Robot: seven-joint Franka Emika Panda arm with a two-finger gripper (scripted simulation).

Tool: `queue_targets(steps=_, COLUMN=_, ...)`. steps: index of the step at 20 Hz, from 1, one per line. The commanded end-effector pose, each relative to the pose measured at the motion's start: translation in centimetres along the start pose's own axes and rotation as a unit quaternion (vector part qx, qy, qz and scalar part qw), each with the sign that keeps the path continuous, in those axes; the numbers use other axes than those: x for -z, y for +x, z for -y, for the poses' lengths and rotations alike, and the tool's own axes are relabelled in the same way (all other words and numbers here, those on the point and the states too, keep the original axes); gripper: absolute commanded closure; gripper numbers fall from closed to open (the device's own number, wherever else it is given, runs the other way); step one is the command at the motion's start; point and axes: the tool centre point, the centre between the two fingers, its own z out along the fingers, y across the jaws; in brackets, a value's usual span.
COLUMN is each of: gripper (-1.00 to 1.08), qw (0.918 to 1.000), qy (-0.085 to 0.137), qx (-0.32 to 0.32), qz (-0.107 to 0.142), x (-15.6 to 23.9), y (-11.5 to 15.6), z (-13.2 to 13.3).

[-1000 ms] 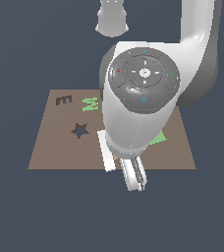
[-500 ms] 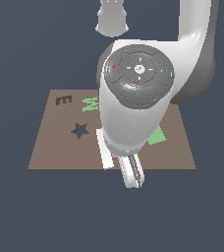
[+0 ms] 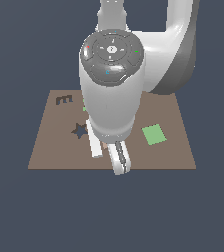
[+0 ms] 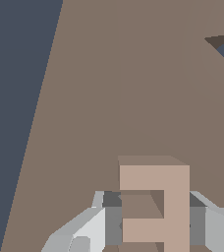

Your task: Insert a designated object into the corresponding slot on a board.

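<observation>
One arm fills most of my exterior view, and its gripper (image 3: 105, 146) hangs low over the near edge of the board (image 3: 173, 152). On the wrist view I see the tan letter E (image 4: 154, 209) between the two fingers (image 4: 97, 226), and the jaws are pinching it from both sides, above the bare brown surface of the board (image 4: 109, 88). The E-shaped slot (image 3: 64, 100) lies at the far corner of the board on the exterior view's left, well apart from the held letter. The star cutout (image 3: 79, 130) is between them, near the arm. A green square (image 3: 154, 134) lies on the exterior view's right side of the board.
</observation>
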Motion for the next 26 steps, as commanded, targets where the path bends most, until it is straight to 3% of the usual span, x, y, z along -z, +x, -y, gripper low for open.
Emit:
queue_targets(steps=1, gripper=1.08, qw=1.0, qy=0.0, qx=0.0, qz=0.0, x=0.1, y=0.8, z=-1.4)
queue_targets(steps=17, gripper=1.08, qw=1.0, qy=0.0, qx=0.008, qz=0.0, x=0.6, y=9.0, z=-14.8)
queue_targets(steps=26, gripper=1.08, qw=0.9999, qy=0.0, qx=0.011, qz=0.0, x=0.8, y=12.6, z=-20.0)
